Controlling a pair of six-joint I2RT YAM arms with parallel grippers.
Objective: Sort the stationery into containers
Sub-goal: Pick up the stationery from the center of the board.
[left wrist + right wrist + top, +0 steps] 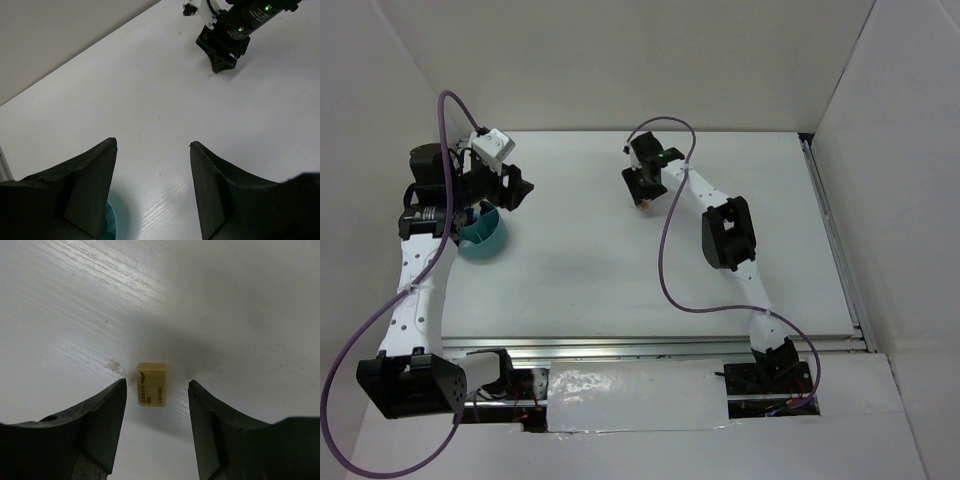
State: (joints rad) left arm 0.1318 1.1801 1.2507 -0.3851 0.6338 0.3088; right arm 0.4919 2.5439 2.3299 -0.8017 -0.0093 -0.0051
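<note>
We show the right end effector (157,383) released, its jaws straddling the tan eraser (152,384) lying on the table (620,270): the pick-up step, we judge. Next it must clench squarely, then lift. The left end effector (152,143), released and empty, hovers over the teal cup (486,238).

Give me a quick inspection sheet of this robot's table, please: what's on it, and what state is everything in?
Surface: white table, with one faint scuff beside the eraser.
Job's things: tan eraser lying flat; teal cup at the left, contents cannot be told; no other stationery seen.
Clutter: nothing seen.
Jaws: left jaws open and empty, beside the cup; right jaws open either side of the eraser, not touching it.
Cables: a purple cable loops along each arm, clear of the eraser.
Surroundings: white walls on three sides; shiny strip along the near edge.
</note>
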